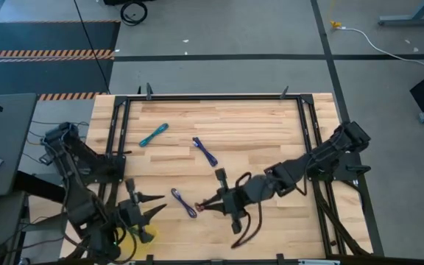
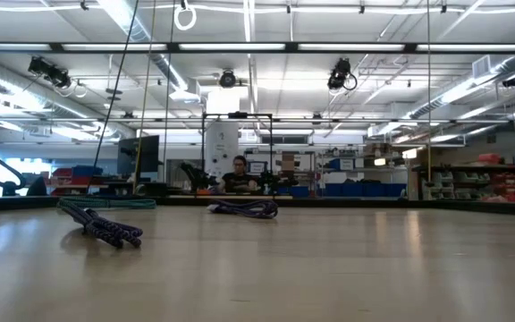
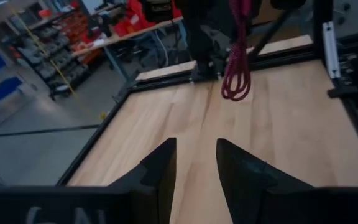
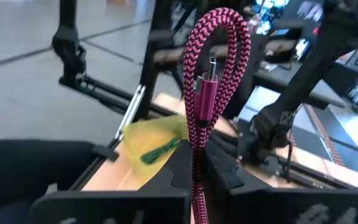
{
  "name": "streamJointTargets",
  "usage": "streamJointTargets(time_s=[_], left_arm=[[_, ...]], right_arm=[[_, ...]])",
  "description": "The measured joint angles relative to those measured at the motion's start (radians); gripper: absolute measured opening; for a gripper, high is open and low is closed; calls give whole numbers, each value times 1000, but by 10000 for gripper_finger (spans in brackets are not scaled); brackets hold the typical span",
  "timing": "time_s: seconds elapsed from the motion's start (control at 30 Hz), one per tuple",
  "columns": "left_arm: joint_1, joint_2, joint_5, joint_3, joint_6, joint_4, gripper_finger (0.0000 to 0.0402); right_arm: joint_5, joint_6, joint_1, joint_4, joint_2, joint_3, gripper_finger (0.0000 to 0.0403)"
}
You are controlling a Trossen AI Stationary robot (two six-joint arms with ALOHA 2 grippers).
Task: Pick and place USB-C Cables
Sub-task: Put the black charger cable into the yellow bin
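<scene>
Maroon-red braided cable (image 4: 211, 74) is pinched between the two fingers of the right gripper (image 1: 213, 204), and its folded loop sticks up past them with the plug showing. From above, this gripper sits low on the table (image 1: 256, 132), near the middle, at about 6 o'clock.

The cable could slip, I think, because the fingers grab only the middle of the bundle and the loop is loose. A quick swing might shake it out.

A blue-purple cable (image 1: 185, 203) lies just beside the right gripper at its 9 o'clock. A sweep that way could knock it. A second blue-purple cable (image 1: 205, 152) lies at 12 o'clock, and a teal cable (image 1: 154, 135) is farther off at 11 o'clock.

The left gripper (image 1: 147, 206) waits at the table's 8 o'clock corner, fingers spread apart and holding nothing. A green cable (image 4: 160, 150) lies on a yellow patch (image 4: 157, 134) there, so that may be the drop spot. The two arms could bump if the right one goes straight in.

A black frame rail (image 1: 219, 97) runs round the table edge, and it could catch the hanging loop. The wide bare wood toward 3 o'clock has the most room
</scene>
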Motion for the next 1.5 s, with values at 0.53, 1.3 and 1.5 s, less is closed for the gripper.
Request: streamJointTargets(time_s=[0.53,1.3,1.5], left_arm=[[99,1,31,-33,-23,126,234],[260,1,327,-33,531,658,288],[264,1,422,-33,559,700,289]], right_arm=[[-114,-139,-38,77,0,0,19],[-271,-266,-43,218,1,0,19],[-276,-269,-44,220,1,0,19]])
